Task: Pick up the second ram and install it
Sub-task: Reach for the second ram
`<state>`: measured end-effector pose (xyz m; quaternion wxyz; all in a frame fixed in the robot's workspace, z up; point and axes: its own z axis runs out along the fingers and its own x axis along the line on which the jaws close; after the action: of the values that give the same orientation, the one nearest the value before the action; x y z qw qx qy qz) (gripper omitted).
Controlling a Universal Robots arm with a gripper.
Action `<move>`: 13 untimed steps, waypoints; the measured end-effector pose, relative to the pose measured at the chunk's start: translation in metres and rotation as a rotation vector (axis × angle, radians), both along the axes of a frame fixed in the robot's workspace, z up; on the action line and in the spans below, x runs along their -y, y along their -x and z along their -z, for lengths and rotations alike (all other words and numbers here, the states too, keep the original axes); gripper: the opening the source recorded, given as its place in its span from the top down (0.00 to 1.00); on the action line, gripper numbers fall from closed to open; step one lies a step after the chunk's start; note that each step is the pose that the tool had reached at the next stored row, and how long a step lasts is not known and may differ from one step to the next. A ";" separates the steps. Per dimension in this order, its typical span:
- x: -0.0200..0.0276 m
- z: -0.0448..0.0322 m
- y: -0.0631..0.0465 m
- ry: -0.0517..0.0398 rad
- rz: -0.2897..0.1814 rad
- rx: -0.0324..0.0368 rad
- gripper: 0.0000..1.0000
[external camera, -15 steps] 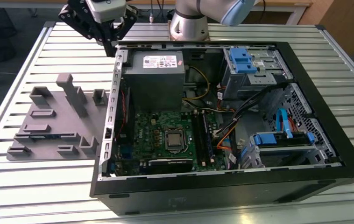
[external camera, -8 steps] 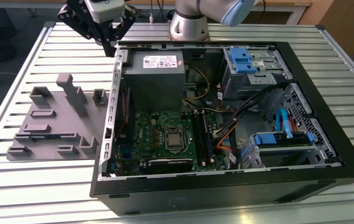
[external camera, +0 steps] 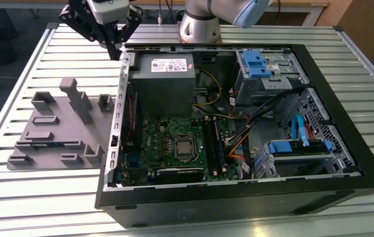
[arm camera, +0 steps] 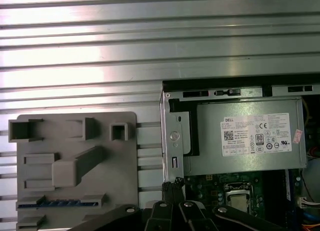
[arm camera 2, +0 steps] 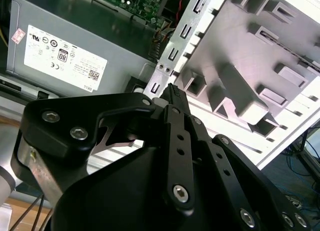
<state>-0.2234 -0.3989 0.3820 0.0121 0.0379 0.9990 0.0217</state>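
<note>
— So, where does your gripper (external camera: 114, 53) stand, and does it carry anything?

— It hangs above the corner of the PC case (external camera: 240, 197) nearest the arm's base, just outside the case wall (external camera: 122, 98). Its fingers are pressed together with nothing between them. In the second wrist view you see the closed tips (arm camera 2: 172, 91) pointing at that wall.

— And the second ram (external camera: 45, 144)?

— It stands on its long edge in a slot of the grey tray (external camera: 55, 131), toward the tray edge far from the arm's base and well apart from the gripper. The tray sits on the slatted table (external camera: 62, 49), beside the case on the exterior view's left.

— What's around it?

— Upright blocks (external camera: 82, 101) stand on the tray between the gripper and the slot. The power supply (external camera: 164, 79) fills the case corner next to the gripper, and the motherboard (external camera: 167, 143) lies beyond it.

— Which view helps you most?

— The first wrist view gives the ram (arm camera: 57, 203) as a clear blue strip. The exterior view gives a mere sliver.
</note>
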 end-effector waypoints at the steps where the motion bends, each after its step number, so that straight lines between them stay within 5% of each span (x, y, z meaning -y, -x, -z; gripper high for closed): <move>1: 0.0000 0.0000 0.000 0.0000 0.000 0.0000 0.89; 13: 0.0000 0.0002 0.004 0.0000 0.000 0.0000 0.89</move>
<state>-0.2276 -0.3990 0.3818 0.0121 0.0379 0.9990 0.0217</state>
